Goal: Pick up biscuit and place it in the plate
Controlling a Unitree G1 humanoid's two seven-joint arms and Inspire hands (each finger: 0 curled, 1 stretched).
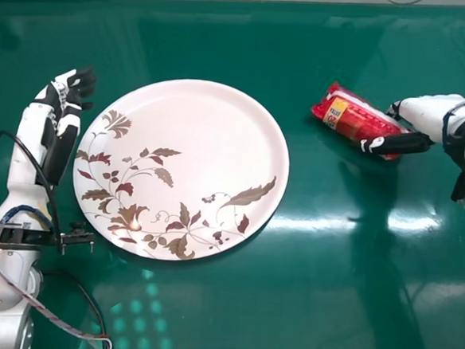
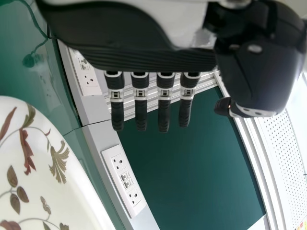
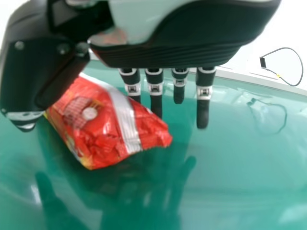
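One red biscuit pkt (image 1: 351, 112), betw. open thumb and fingers of R hand (image 1: 404, 144), toward table's far edge, right side; well apart from plate's right rim. Can't tell if fully clear of table (image 1: 303, 307). Prob. light, w/ thin, crinkly wrapper over a stiffer, brittle stack: hold snug, don't crush. Glossy film, so likely a bit slippery; could pivot or slide out if pinched only near one end. Best taken across the fuller middle, thumb opp. fingers, rather than by the flat crimped end; open hand now approx. toward the near-right end, so maybe prone to droop if gripped there. Next, judging from here: grip, lift as needed, carry left over plate's right edge, lower, then release gently.

Container: wide, round plate (image 1: 211, 133), flat on table, left of pkt. Inside: printed leaves and flowers, mostly along near and left edges; biscuit still to be placed. Plenty of room toward the middle; avoid setting down on the rim, w/ risk of tipping off. Contents of wrapper hidden. Off plate's far-left edge: L hand (image 1: 60, 102), open, fingers extended.
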